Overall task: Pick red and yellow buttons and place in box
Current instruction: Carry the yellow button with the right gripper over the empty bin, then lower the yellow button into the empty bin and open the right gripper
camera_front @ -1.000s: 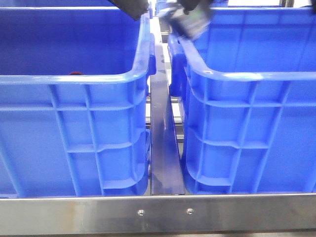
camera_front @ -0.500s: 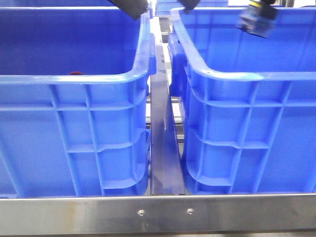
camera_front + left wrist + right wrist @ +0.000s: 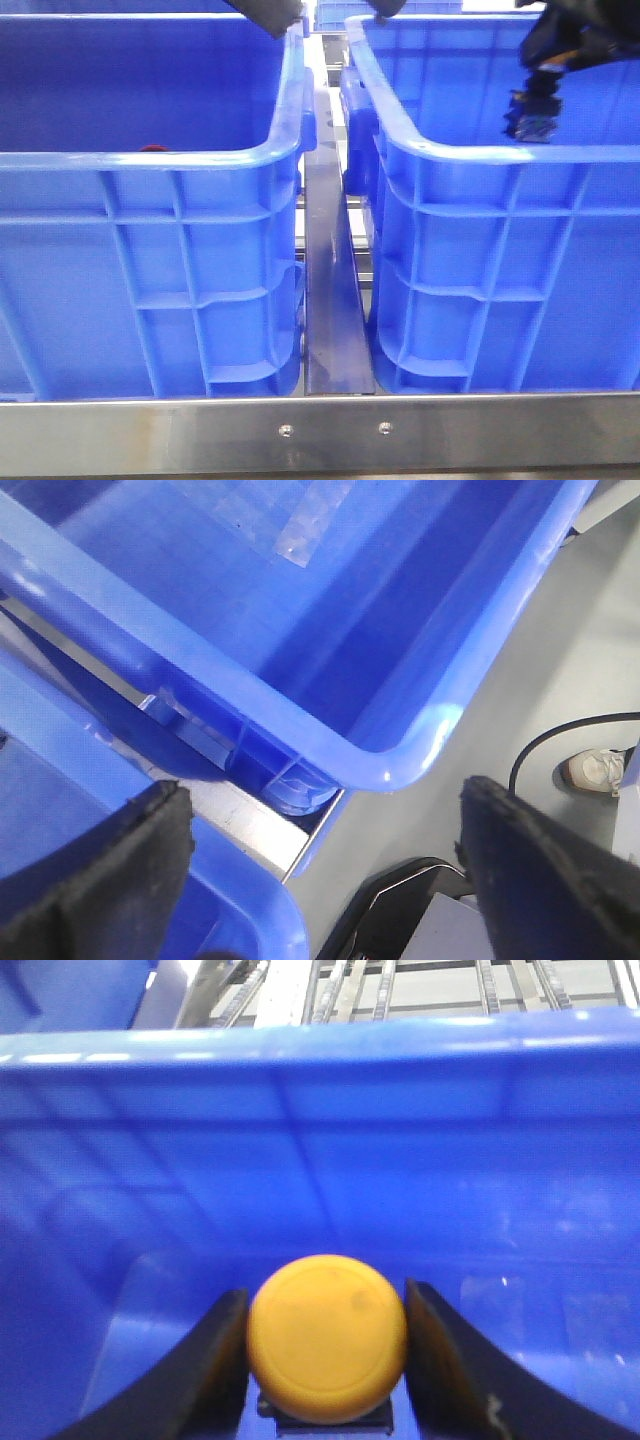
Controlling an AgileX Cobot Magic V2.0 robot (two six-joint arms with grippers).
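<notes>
My right gripper (image 3: 327,1360) is clamped on the yellow button (image 3: 327,1336), hanging inside the right crate (image 3: 500,154) near its back wall. Releasing from this height, I judge, could let the domed cap roll or bounce. The cap is smooth, round and orange-yellow on a dark base. My left gripper (image 3: 330,880) is spread wide, holding nothing, above the crates' rims.
</notes>
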